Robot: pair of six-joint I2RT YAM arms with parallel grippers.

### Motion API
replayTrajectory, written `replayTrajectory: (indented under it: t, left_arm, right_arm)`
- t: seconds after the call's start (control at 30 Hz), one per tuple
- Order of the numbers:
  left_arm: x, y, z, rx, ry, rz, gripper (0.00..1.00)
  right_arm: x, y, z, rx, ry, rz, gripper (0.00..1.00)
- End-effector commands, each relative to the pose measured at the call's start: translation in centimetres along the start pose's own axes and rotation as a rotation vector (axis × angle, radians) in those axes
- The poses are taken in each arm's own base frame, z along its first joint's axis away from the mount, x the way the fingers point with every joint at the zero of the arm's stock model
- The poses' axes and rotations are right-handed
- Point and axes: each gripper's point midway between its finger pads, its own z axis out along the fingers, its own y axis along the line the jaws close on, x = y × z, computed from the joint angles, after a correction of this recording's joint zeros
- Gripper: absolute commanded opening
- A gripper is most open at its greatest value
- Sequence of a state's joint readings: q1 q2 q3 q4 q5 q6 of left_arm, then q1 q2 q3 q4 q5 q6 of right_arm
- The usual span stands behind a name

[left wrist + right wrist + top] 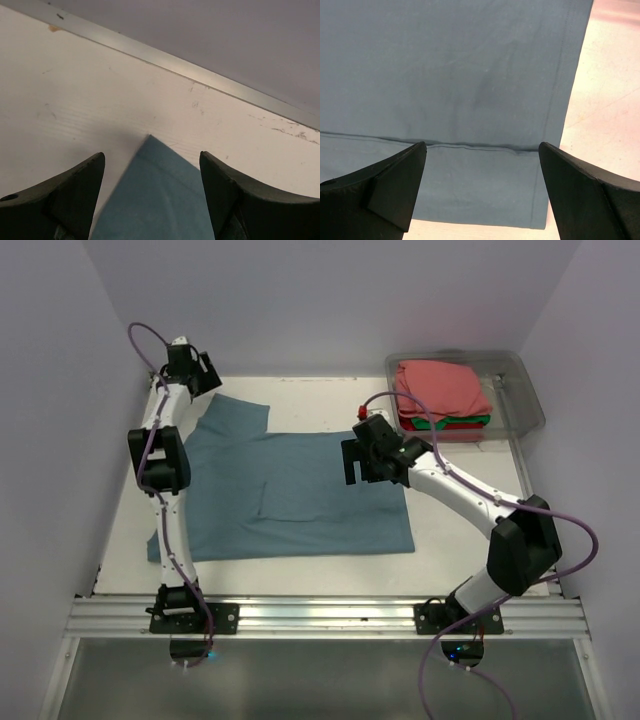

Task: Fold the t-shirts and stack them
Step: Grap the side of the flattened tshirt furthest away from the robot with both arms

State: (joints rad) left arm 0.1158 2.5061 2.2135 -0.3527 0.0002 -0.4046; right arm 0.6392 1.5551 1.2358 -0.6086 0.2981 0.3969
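so, the slate-blue t-shirt (300,495) lies spread flat across the middle of the bench (320,390), one sleeve pointing to the far left corner. by my reading it is not yet folded down to a small rectangle, though the right wrist view shows one layer's edge lying over another. the pink t-shirt (440,385) sits folded on the green t-shirt (478,421) and the red t-shirt (445,432), stacked in the clear bin (525,405) at the far right. the left hand (190,365) hangs over the sleeve tip, fingers apart, holding nothing. the right hand (365,455) hovers over the shirt's far right edge, fingers wide apart and empty. three look done; one is left to fold and stack.
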Motion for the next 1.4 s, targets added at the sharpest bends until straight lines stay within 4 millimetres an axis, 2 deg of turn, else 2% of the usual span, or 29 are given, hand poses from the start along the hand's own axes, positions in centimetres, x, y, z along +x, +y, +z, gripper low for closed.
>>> replayTrajectory:
  t: [0.0, 0.33, 0.53, 0.63, 0.73, 0.77, 0.83, 0.93, 1.1, 1.23, 1.37]
  left_arm:
    - [-2.9, -3.1, 0.5, 0.151, -0.098, 0.062, 0.80]
    - [2.0, -1.0, 2.6, 0.104, 0.018, 0.077, 0.76]
    - [3.2, -0.8, 3.0, 0.102, 0.047, 0.079, 0.71]
    - [3.6, -0.8, 3.1, 0.109, 0.060, 0.079, 0.64]
    - [4.1, -0.8, 3.2, 0.117, 0.070, 0.077, 0.51]
    - [4.3, -0.8, 3.3, 0.116, 0.077, 0.075, 0.44]
    - [4.4, -0.9, 3.3, 0.122, 0.079, 0.073, 0.37]
    - [4.8, -0.8, 3.5, 0.122, 0.084, 0.071, 0.32]
    - [5.4, -0.5, 3.8, 0.114, 0.094, 0.069, 0.28]
    - [5.8, 0.0, 4.1, 0.091, 0.098, 0.071, 0.32]
    - [6.0, 0.4, 4.3, 0.076, 0.099, 0.066, 0.31]
  right_arm:
    - [-0.6, 0.3, -0.1, -0.001, 0.007, 0.017, 0.99]
    - [-0.4, 0.3, -0.1, 0.005, 0.016, 0.033, 0.99]
    - [-0.3, 0.2, 0.0, 0.004, 0.020, 0.041, 0.99]
    - [-0.3, 0.2, 0.0, 0.006, 0.016, 0.043, 0.99]
    - [-0.1, 0.2, 0.0, 0.007, 0.018, 0.047, 0.98]
    - [-0.1, 0.1, 0.1, 0.008, 0.018, 0.047, 0.97]
    - [-0.1, 0.1, 0.0, 0.007, 0.016, 0.048, 0.97]
    - [0.1, 0.0, -0.1, 0.011, 0.016, 0.050, 0.96]
    - [0.2, -0.2, -0.2, 0.016, 0.012, 0.051, 0.95]
    - [0.2, -0.2, -0.2, 0.013, 0.013, 0.054, 0.95]
    - [0.3, -0.1, -0.1, 0.009, 0.016, 0.055, 0.95]
